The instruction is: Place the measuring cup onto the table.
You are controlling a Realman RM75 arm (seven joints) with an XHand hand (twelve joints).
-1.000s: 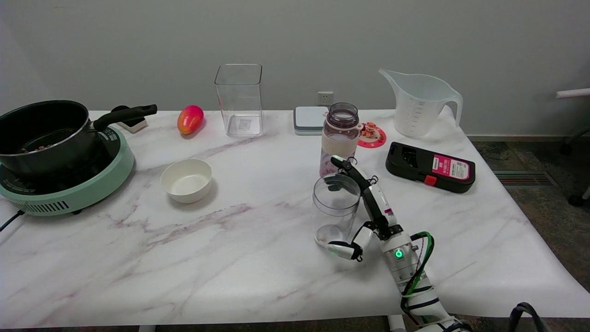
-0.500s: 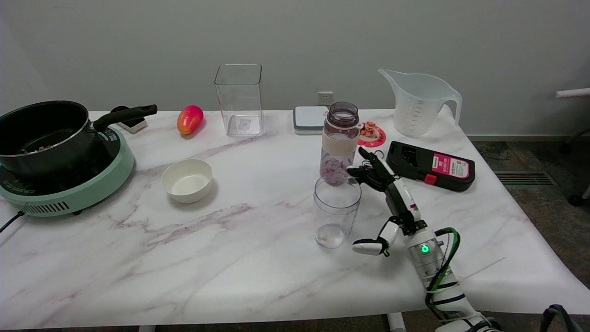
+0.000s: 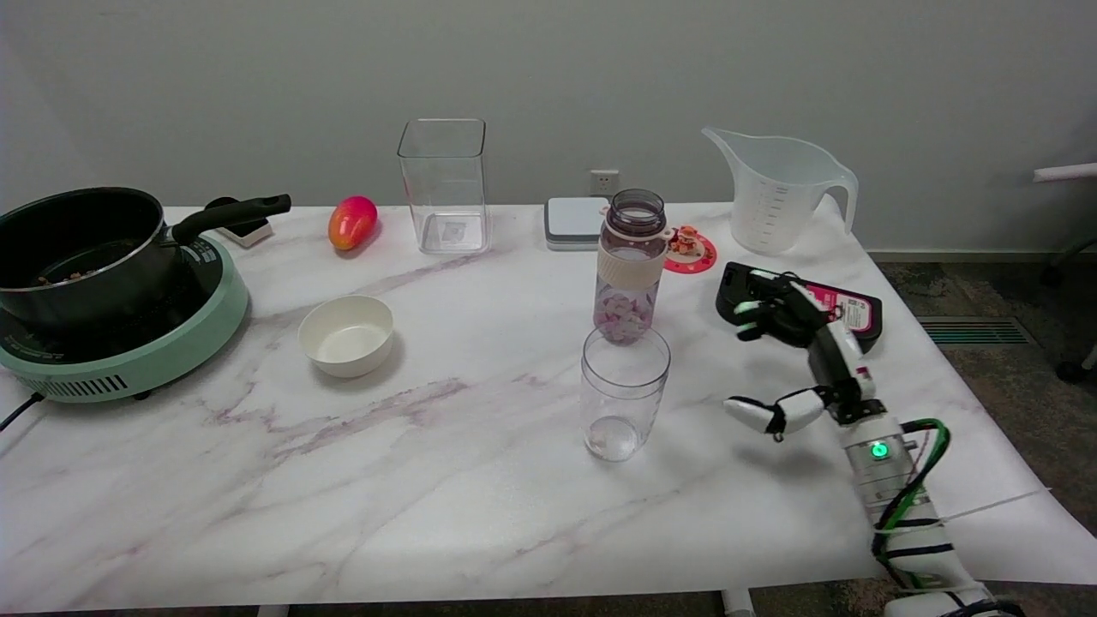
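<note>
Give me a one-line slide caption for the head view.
Clear measuring cup stands upright on the marble table; open right robot hand hovers beside it.

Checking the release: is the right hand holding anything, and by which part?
Nothing is held. The right hand is open, apart from the measuring cup, which stands upright on the table.

One head view looks down from above the near side, across the marble surface [image 3: 428, 480] toward the far wall.

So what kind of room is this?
Probably a lab or office made up like a kitchen: a pot on an induction cooker, a measuring jug, and a robot hand over the marble-look table.
</note>
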